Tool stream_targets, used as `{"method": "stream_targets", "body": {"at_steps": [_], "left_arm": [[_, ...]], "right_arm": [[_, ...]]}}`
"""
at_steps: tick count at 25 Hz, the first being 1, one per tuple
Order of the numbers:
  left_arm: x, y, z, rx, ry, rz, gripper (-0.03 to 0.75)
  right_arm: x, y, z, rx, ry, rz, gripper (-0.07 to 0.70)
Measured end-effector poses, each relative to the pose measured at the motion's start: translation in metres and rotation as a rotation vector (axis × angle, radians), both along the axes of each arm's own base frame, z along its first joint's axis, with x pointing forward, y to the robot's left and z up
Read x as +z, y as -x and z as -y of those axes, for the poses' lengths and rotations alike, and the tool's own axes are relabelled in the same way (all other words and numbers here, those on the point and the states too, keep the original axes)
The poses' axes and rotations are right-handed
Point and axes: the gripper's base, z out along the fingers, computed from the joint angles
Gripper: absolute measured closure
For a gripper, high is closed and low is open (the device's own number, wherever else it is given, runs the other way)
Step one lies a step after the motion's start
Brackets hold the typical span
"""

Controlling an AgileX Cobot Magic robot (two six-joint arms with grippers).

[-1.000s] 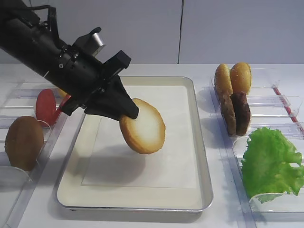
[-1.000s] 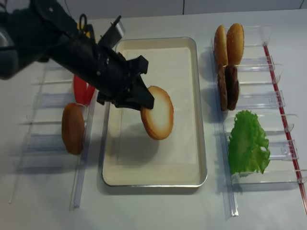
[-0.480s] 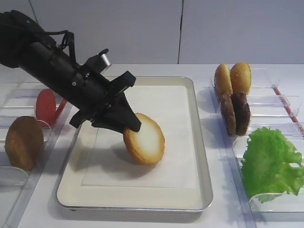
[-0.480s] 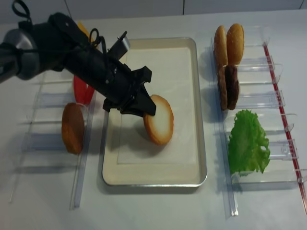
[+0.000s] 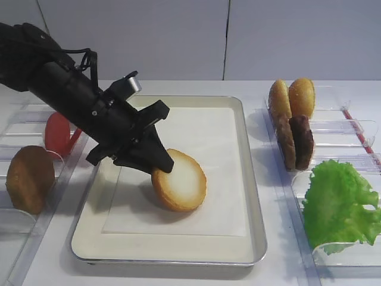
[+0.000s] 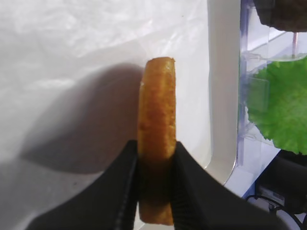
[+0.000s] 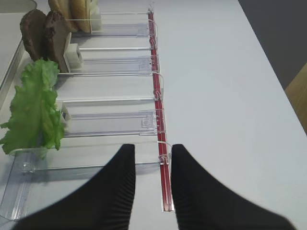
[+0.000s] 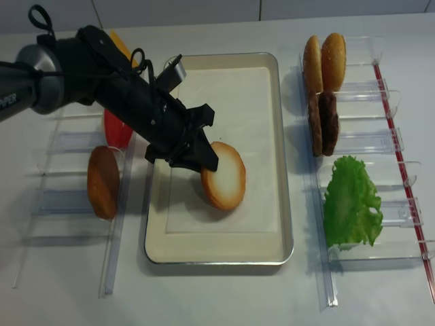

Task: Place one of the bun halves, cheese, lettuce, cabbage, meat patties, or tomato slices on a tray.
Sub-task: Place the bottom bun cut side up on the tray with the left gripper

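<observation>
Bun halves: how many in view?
4. One bun half in the left gripper's jaws over the tray; one in the left bin; two upright far right. Others may be hidden.

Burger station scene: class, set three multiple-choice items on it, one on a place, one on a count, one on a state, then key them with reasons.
1. Where does the lettuce sit?
A. on the tray
B. in a clear bin right of the tray
C. beside the tomato slices

2. How many meat patties stand in the right-hand bins?
A. one
B. two
C. four

3. What is the left gripper doing?
A. clamping the bun half
B. standing open above it
C. holding the cheese

Key: 1 B, it stands in the bin beside the tray. 2 B, two dark discs show. 3 A, the fingers pinch the bun half edge-on.
</observation>
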Motion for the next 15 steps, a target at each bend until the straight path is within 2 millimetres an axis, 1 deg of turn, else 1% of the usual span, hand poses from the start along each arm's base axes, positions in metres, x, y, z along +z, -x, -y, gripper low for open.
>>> {"method": "stream_targets", "body": {"at_steps": [2,6,10,11,12,15], "left_arm": [[-0.0003,-0.0004,-0.0008,0.005,-0.014,-0.003,0.589],[-0.0018,0.0003,-0.0026,0.002,-0.040,-0.009,0.533],[-0.0041,0.0006,-0.0035,0.004,-0.057,-0.025,0.426],[-0.0042,0.0014,-0.0037,0.000,-0.060,-0.034,0.376],[-0.0042,0.0014,-0.0037,0.000,-0.060,-0.034,0.376],[-0.0041,0.0034,-0.0057,-0.014,-0.089,-0.060,0.344]], "right_arm": [[0.0000,0.0000,0.0000,0.000,0.000,0.000,0.390],[0.0000,0.0000,0.0000,0.000,0.000,0.000,0.389],[0.0000,0.0000,0.0000,0.001,0.002,0.000,0.390],[0.0000,0.0000,0.0001,0.000,0.003,0.000,0.390],[0.0000,0.0000,0.0001,0.000,0.003,0.000,0.390],[0.0000,0.0000,0.0001,0.000,0.003,0.000,0.390]]}}
